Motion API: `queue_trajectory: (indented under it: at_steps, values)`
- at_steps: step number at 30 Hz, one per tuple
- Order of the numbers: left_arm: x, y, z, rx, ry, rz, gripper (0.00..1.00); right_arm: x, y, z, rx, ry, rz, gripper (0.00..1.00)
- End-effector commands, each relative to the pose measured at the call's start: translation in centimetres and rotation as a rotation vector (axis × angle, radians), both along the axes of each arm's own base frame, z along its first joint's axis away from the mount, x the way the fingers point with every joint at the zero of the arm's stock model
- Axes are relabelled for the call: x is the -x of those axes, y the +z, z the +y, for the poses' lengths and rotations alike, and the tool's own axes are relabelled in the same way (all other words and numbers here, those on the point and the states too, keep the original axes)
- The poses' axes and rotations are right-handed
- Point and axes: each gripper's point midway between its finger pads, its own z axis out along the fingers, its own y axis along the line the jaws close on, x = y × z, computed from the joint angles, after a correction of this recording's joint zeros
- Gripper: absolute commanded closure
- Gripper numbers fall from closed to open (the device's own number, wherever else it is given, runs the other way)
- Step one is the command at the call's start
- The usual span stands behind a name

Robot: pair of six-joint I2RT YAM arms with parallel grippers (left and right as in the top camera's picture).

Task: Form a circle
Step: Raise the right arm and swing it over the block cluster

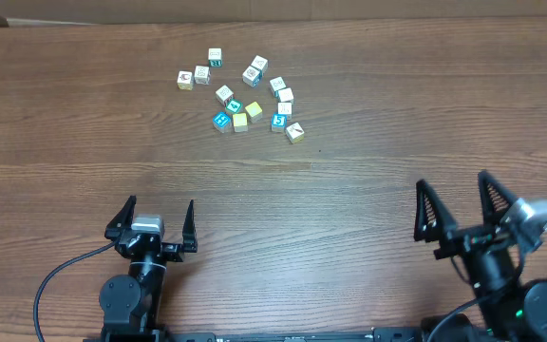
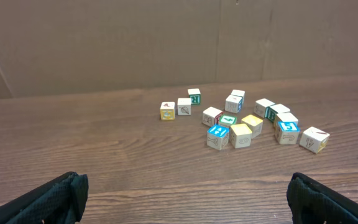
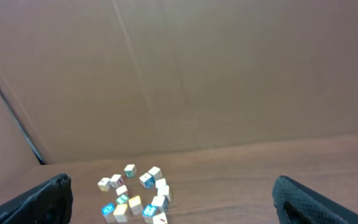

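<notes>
Cubes [image 1: 245, 95]: we see them loosely scattered, upper middle.
Left claw [image 1: 160, 204]: apart, lower left.
Right claw [image 1: 452, 182]: apart, lower right.

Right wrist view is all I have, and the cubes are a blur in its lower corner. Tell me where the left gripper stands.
Observer: Overhead shows the left gripper open and empty near the table's front edge, well short of the cubes.
Operator: Describe the cubes' layout.
Observer: No ring yet. It is a loose scatter, with a yellow-faced cube and a white cube lying apart toward the left arm's side.
Operator: Name the cube nearest that gripper.
Observer: A blue-topped cube, beside a pale yellow cube.
</notes>
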Motion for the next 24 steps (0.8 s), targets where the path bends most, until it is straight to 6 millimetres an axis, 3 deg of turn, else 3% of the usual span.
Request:
queue_trajectory:
  at_steps: [1, 6, 13, 19, 24]
  values:
    - [0.0, 0.0, 0.1, -0.012, 0.004, -0.007, 0.01, -0.4, 4.6, 1.6, 0.006, 0.089, -0.004, 0.0]
    - [0.0, 0.0, 0.1, -0.012, 0.004, -0.007, 0.0, -3.5, 10.1, 2.6, 0.011, 0.133, 0.114, 0.0]
    - [0.0, 0.0, 0.1, -0.012, 0.004, -0.007, 0.0, -10.1, 14.8, 3.2, 0.048, 0.137, 0.323, 0.0]
    - [0.0, 0.0, 0.1, -0.012, 0.004, -0.007, 0.01, -16.7, 16.3, 4.2, 0.075, 0.159, 0.4, 0.0]
    - [0.0, 0.0, 0.1, -0.012, 0.004, -0.007, 0.0, -22.0, 14.6, 5.6, 0.084, 0.213, 0.409, 0.0]
